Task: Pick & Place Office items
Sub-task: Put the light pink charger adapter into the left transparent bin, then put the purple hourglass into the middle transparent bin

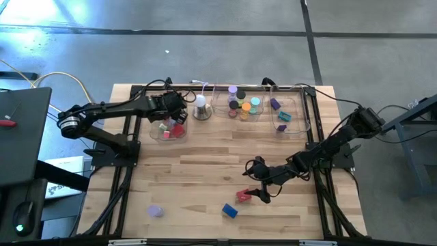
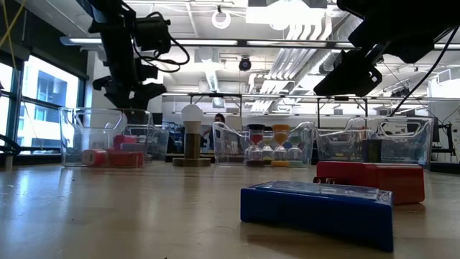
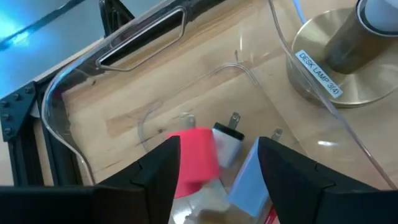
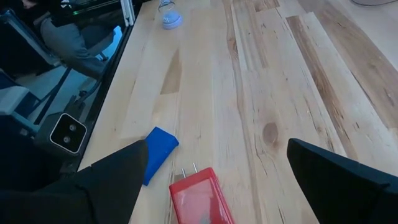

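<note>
You get bright, even light from overhead: in the low view the ceiling fixtures (image 2: 277, 8) at the top of the frame burn out to white, the window (image 2: 29, 101) at the left edge glows, and both arms read as dark silhouettes against them. The blue block (image 2: 316, 210) in the lower centre looks sharp. From above, the wooden table (image 1: 205, 171) shows only faint shadows, while a pale blue glare lies across the floor (image 1: 61, 17) in the upper left.
</note>
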Available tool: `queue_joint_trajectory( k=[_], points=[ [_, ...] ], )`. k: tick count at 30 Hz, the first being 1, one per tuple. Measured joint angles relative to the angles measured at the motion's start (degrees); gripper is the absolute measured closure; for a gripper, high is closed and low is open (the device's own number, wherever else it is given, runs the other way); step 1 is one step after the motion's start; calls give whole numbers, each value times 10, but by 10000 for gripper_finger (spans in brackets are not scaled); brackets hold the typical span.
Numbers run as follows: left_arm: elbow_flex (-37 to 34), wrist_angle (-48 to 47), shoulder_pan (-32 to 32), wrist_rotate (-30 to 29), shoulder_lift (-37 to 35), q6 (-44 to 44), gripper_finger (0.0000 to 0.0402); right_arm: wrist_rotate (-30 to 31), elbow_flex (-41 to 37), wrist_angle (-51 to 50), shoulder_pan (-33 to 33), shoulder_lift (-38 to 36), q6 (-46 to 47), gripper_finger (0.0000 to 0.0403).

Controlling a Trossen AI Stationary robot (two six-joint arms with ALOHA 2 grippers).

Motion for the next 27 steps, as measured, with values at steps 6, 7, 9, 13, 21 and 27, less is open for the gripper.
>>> queue_joint_trajectory(
  k=[6,7,9,13,21,27],
  points=[
    [0,2,-5,-3,0,28,192,0,0,0,0,0,0,30],
    [2,1,-5,-3,-1,36,192,0,0,0,0,0,0,30],
    [12,-9,-7,-3,-8,52,192,1,0,0,0,0,-2,30],
    [56,-50,-34,-2,-31,58,192,1,0,0,0,0,-4,30],
    [146,-199,-166,24,-48,36,192,4,0,0,0,0,-16,30],
    [167,-261,-256,24,-49,-45,192,4,0,5,0,0,-13,30]
  ],
)
